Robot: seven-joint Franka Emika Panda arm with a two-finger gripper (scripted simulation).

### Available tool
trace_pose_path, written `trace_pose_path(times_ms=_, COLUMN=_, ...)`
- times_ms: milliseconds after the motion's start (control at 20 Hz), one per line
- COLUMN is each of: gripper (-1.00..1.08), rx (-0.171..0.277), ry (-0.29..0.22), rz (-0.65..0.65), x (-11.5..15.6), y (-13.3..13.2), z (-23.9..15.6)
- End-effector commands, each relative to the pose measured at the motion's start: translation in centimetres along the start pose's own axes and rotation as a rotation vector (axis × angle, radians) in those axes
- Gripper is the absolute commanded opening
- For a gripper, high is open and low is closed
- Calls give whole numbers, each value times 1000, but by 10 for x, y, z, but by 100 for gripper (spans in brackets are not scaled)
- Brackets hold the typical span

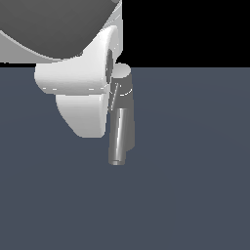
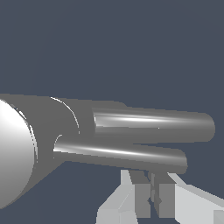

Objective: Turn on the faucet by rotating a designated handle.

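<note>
Fingers nearly together at the handle's tip, turn not yet made.

The two pale grey blocky fingers point(image 2: 144, 199) of the white robot gripper point(image 2: 152, 197) stood narrow, with only a thin slit between them, just beside the far end of the thin dark-grey rod handle point(image 2: 122, 155) and seemingly holding nothing; whether they touched it could not be told. The handle stuck out from the darker body of the grey metallic upright faucet point(image 2: 48, 131), running alongside its thicker tubular spout point(image 2: 153, 127). The step looked like the approach. Next, the fingers probably needed to press the rod sideways, clear of the spout. The dark slate bench point(image 1: 195, 171) lay around the faucet.
</note>
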State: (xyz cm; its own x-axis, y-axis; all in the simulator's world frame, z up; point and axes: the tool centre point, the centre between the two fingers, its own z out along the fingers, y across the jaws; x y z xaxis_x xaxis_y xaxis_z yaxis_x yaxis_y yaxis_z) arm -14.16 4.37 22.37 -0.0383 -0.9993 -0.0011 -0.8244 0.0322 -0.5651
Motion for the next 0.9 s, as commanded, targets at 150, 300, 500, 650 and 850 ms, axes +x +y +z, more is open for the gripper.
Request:
trace_pose_path(times_ms=150, gripper=-100, rx=-3, ry=9, rz=17, x=17, y=2, z=1)
trace_pose_path(times_ms=300, gripper=-100, rx=-4, ry=10, rz=18, x=23, y=3, z=1)
trace_pose_path(times_ms=500, gripper=-100, rx=-4, ry=11, rz=20, x=30, y=4, z=1)
trace_pose_path(times_ms=650, gripper=-100, rx=-5, ry=11, rz=21, x=36, y=5, z=1)
trace_pose_path(times_ms=850, gripper=-100, rx=-6, ry=12, rz=23, x=43, y=6, z=1)
